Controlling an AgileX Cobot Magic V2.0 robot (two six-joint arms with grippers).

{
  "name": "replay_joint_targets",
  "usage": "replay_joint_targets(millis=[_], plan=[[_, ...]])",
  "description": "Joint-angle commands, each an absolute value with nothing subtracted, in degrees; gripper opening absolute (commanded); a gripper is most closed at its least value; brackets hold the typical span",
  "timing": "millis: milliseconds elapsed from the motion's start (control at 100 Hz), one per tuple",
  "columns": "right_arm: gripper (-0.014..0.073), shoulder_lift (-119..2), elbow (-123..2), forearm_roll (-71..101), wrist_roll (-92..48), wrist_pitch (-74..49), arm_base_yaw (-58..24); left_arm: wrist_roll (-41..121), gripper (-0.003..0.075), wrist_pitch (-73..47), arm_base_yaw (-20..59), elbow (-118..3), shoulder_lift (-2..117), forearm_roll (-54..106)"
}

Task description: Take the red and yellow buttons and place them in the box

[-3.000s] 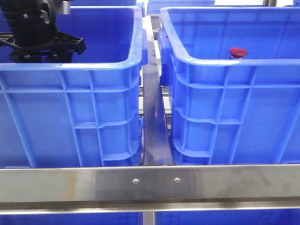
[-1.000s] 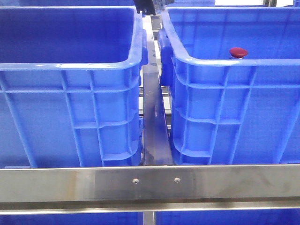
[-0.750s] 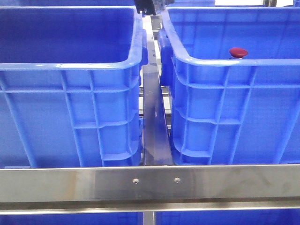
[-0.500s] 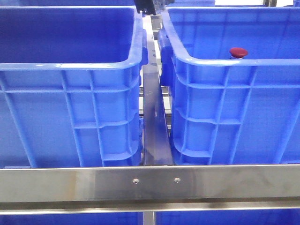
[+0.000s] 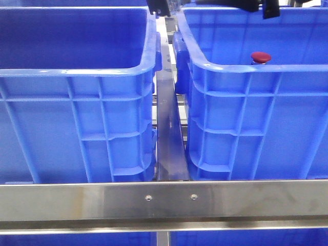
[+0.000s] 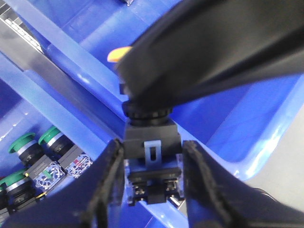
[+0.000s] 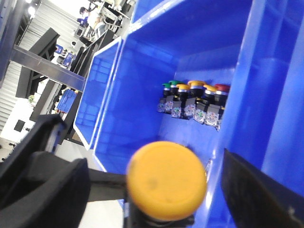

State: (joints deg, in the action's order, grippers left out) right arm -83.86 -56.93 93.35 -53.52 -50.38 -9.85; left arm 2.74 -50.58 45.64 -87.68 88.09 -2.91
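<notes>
In the left wrist view my left gripper (image 6: pixel 152 148) is shut on the black body of the yellow button (image 6: pixel 151 145); only a sliver of its cap (image 6: pixel 118 54) shows past the right arm's black finger above it. In the right wrist view the yellow button's cap (image 7: pixel 166 179) sits between the wide-apart fingers of my right gripper (image 7: pixel 153 167), which is open, with a gap on each side. The red button (image 5: pixel 260 56) stands inside the right blue box (image 5: pixel 241 69), just behind its front rim.
A second blue crate (image 5: pixel 77 74) stands on the left across a steel rail (image 5: pixel 166 128). Several green, yellow and red buttons (image 7: pixel 194 100) lie in a crate under the right arm. Green-capped buttons (image 6: pixel 28 151) lie in another. Dark arm parts (image 5: pixel 256 5) hang at the top edge.
The left gripper has risen out of the left crate and left the front view. Dark arm parts have now appeared at the top edge over the right box. The red button has not moved.
</notes>
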Motion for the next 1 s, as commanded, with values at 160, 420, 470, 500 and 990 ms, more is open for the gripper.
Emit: replay_joint_targets(millis=[160, 420, 470, 500, 990], plan=[[0.0321, -82.3, -58.9, 97.5, -53.6, -51.8, -10.0, 2.6, 0.0095, -46.7, 46.1, -89.6, 85.6, -2.5], [0.0246, -82.3, -58.9, 97.5, -53.6, -52.7, -10.0, 2.7, 0.0256, -46.9, 46.1, -89.6, 85.6, -2.5], [0.0246, -82.3, -58.9, 97.5, -53.6, -53.1, -10.0, 2.7, 0.0365, -47.0, 46.1, -89.6, 85.6, -2.5], [0.0246, -82.3, -58.9, 97.5, -53.6, -53.2, -10.0, 2.7, 0.0434, -47.0, 46.1, -89.6, 85.6, -2.7], [0.0246, -82.3, -65.1, 91.4, -59.4, -51.8, 2.4, 2.7, 0.0637, -48.3, 46.1, -89.6, 85.6, -3.0]])
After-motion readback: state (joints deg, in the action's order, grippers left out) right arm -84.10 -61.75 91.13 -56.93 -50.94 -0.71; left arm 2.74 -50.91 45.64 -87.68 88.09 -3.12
